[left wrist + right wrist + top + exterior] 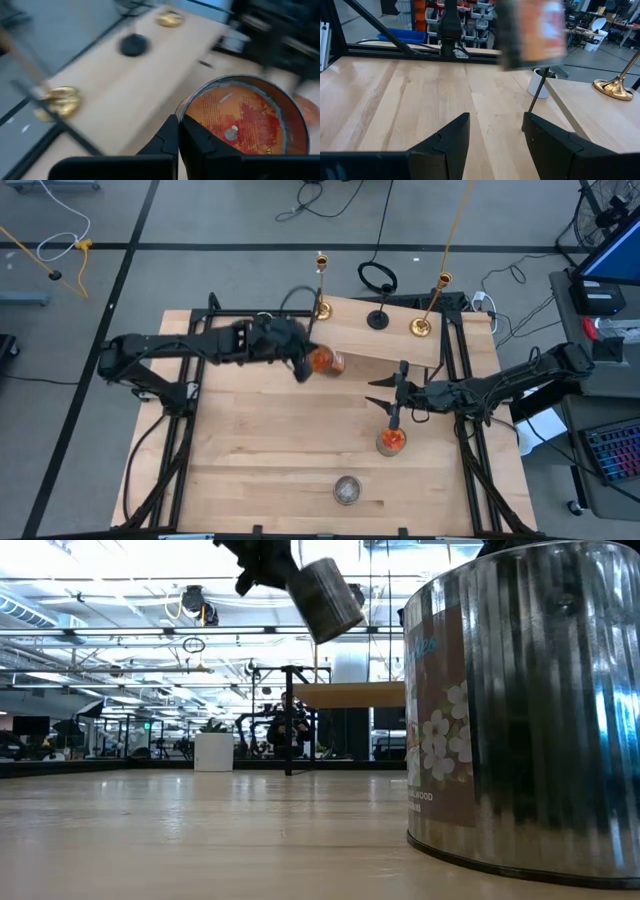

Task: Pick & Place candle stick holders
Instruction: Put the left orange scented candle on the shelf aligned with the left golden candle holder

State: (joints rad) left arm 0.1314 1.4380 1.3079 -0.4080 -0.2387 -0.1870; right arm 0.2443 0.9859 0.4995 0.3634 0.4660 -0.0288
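Note:
My left gripper (303,366) is shut on an orange-red glass jar (326,362) held in the air near the raised board's (390,345) near edge. The jar also shows in the low view (325,598) and, blurred, in the right wrist view (532,32). On the board stand two gold holders (322,308) (421,327) and a black holder (378,319), each on its base. A second orange-red jar (391,440) and a clear-grey jar (347,490) stand on the table. My right gripper (392,392) is open and empty, just beyond the second jar. My left gripper pinches the jar's rim (186,114) at one side of its mouth. One finger (200,142) seems inside the mouth and one (165,142) outside. The jar is lifted clear of the table and hangs tilted from the fingers (262,562).
A small white cup (540,82) stands by the raised board's edge. The clear-grey jar fills the low view's right side (520,710). Black frame rails (470,420) run along both sides of the table (250,450). Bare wood lies at the near left.

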